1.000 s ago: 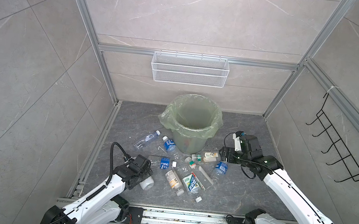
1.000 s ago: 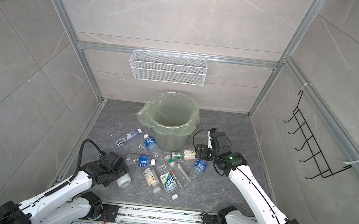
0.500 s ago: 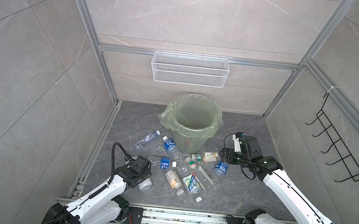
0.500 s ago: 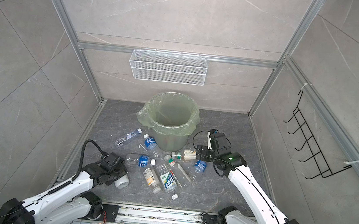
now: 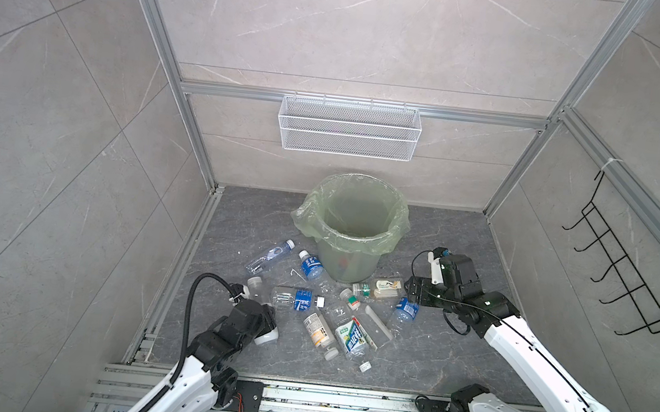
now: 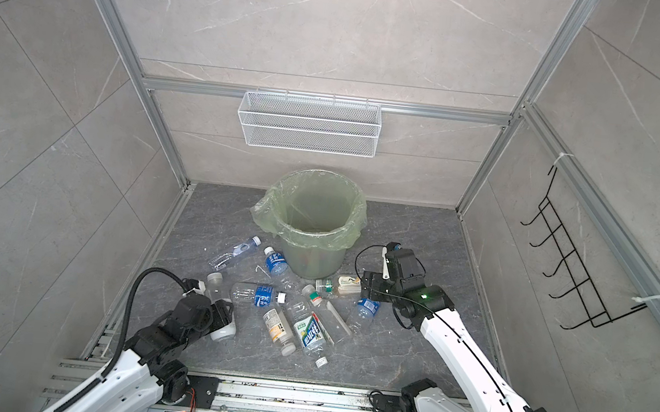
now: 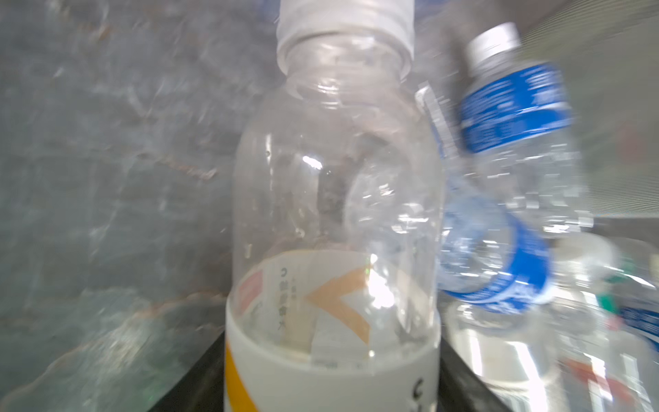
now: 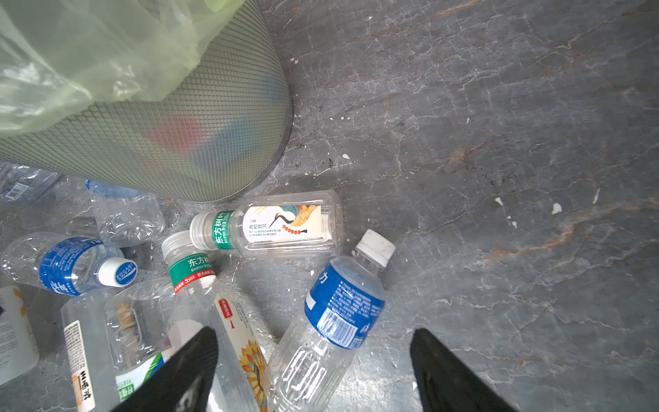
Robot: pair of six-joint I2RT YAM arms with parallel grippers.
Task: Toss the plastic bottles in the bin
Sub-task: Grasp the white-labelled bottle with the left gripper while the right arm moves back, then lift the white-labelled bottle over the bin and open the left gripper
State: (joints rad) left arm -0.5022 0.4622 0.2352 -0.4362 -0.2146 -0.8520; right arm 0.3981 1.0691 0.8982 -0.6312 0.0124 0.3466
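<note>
A grey marbled worktop (image 5: 450, 353) sits boxed in by tiled walls. The left claw (image 5: 259, 325) stood wide open a second ago beside the white-labelled bottle (image 7: 335, 232). It has now closed on the bottle's lower body, with a black jaw against each side of the label. With that bottle in hand, its carry to the bin can begin. Between the two claws the other plastic bottles (image 5: 334, 312) lie loose. The bin (image 5: 347, 263) stands well beyond the left claw and just beside the right claw (image 8: 313, 339). The right claw has narrowed slightly but stays open and empty, hovering over a blue-labelled bottle (image 8: 342, 306).
</note>
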